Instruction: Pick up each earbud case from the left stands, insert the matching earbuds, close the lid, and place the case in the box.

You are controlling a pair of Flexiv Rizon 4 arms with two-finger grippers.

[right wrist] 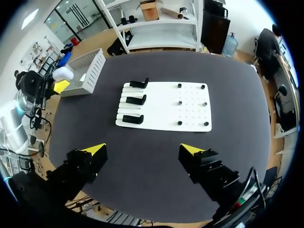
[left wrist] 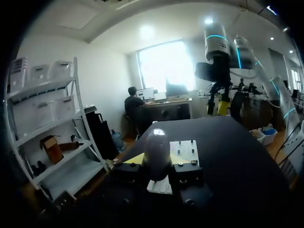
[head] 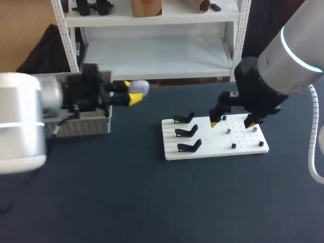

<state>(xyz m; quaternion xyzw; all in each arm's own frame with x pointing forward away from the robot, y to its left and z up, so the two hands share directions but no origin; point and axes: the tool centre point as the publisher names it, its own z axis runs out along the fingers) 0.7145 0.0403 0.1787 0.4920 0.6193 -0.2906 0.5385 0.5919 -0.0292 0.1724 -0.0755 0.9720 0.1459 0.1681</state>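
Note:
My left gripper (head: 134,95) is shut on a pale rounded earbud case (head: 140,86), held in the air just right of the white box (head: 86,125). From the left wrist the case (left wrist: 156,148) stands upright between the fingers. The white board (head: 202,149) carries three bare black stands (head: 186,131) on its left part and several small dark pegs (head: 233,146) on its right part. My right gripper (head: 231,123) hangs open over the peg side, nothing between its tips. The right wrist view has that gripper (right wrist: 143,149) high above the board (right wrist: 164,114), with the case (right wrist: 62,73) off by the box (right wrist: 88,66).
The dark table (head: 152,202) stretches bare in front of the board. A white shelf rack stands right behind the table's far edge. My left arm's big body (head: 20,126) fills the left side, partly covering the box.

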